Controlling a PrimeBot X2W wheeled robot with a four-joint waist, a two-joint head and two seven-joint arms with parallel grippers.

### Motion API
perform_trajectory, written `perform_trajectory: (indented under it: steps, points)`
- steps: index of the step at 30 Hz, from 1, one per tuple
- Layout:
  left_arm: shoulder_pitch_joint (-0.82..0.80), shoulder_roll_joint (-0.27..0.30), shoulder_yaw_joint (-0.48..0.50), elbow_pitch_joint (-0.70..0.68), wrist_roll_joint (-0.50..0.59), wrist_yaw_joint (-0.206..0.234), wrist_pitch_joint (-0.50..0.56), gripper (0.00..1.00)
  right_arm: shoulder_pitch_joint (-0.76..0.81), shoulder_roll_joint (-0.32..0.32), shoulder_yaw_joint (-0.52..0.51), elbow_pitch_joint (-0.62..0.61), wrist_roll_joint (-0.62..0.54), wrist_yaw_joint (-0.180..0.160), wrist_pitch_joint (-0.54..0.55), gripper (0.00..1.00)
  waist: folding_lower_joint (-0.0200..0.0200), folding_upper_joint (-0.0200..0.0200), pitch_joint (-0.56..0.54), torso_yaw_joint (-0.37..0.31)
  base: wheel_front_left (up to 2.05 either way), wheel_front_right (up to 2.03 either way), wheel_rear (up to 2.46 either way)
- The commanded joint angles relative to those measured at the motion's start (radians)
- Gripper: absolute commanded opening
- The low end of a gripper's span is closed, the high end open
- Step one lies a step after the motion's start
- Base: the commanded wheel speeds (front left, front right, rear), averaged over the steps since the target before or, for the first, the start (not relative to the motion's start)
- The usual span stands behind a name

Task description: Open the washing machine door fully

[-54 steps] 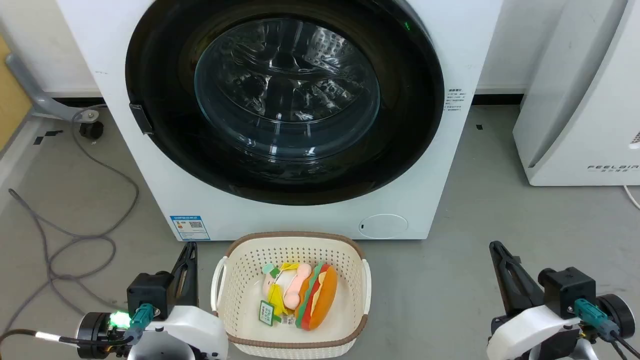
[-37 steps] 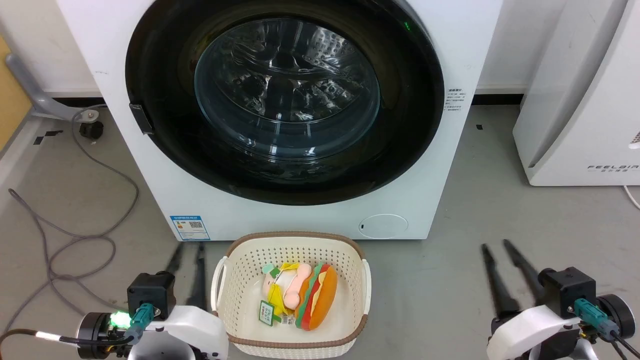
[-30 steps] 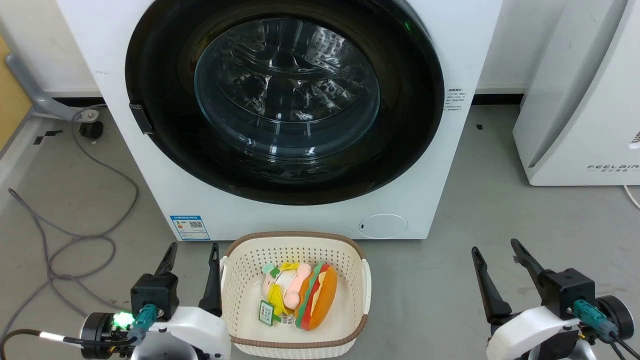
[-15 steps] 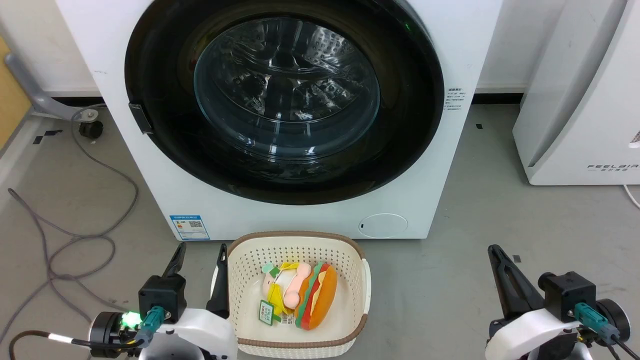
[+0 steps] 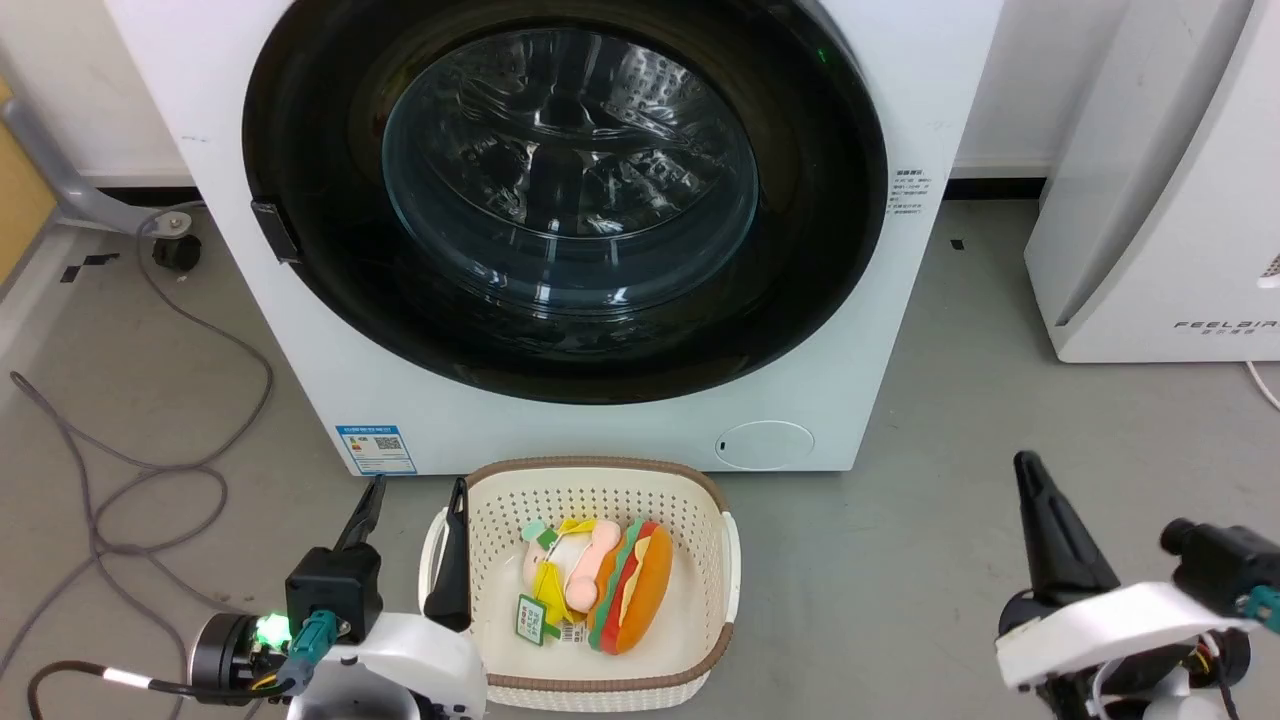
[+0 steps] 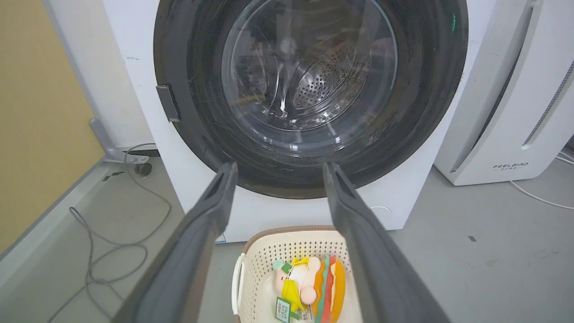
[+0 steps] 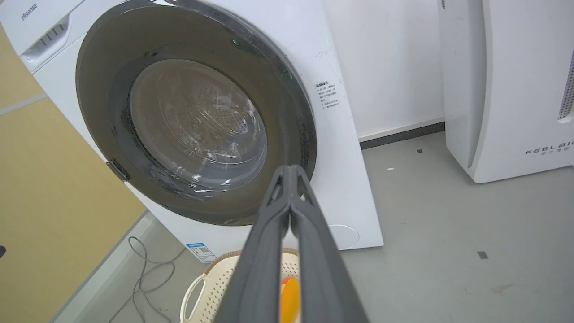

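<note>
While the washing machine door (image 5: 560, 200) sits shut against the washing machine (image 5: 600, 440) front, my left gripper (image 5: 418, 490) hovers spread beside the basket (image 5: 590, 470) rim and my right gripper (image 5: 1030, 475) is pressed together, a slim wedge, I reckon, for prying the door's edge

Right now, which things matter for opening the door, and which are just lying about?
Job: washing machine door, washing machine, left end effector (open), right end effector (shut).
Lying about: laundry basket, plush hot dog toy, grey cable, FEELAIR appliance.
</note>
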Motion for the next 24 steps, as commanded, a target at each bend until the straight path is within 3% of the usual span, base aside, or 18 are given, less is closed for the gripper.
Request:
perform_trajectory:
  steps: [1, 12, 24]
  points:
    - [-0.019, 0.002, -0.004, 0.005, -0.007, 0.006, -0.010, 1.00, -0.019, -0.001, -0.005, 0.009, 0.054, 0.002, -0.010, 0.00, 0.0000, 0.0000, 0.002, -0.001, 0.00, 0.00, 0.00]
    - [-0.041, 0.002, -0.013, 0.005, -0.015, 0.006, -0.034, 1.00, -0.155, -0.012, -0.037, 0.085, 0.331, 0.003, -0.014, 0.00, 0.0000, 0.0000, 0.031, -0.005, 0.00, 0.00, 0.00]
    - [-0.096, 0.003, -0.029, -0.025, -0.023, -0.001, -0.060, 1.00, -0.451, -0.089, -0.019, 0.266, 0.553, 0.003, -0.017, 0.00, 0.0000, 0.0000, 0.113, 0.004, 0.00, 0.00, 0.00]
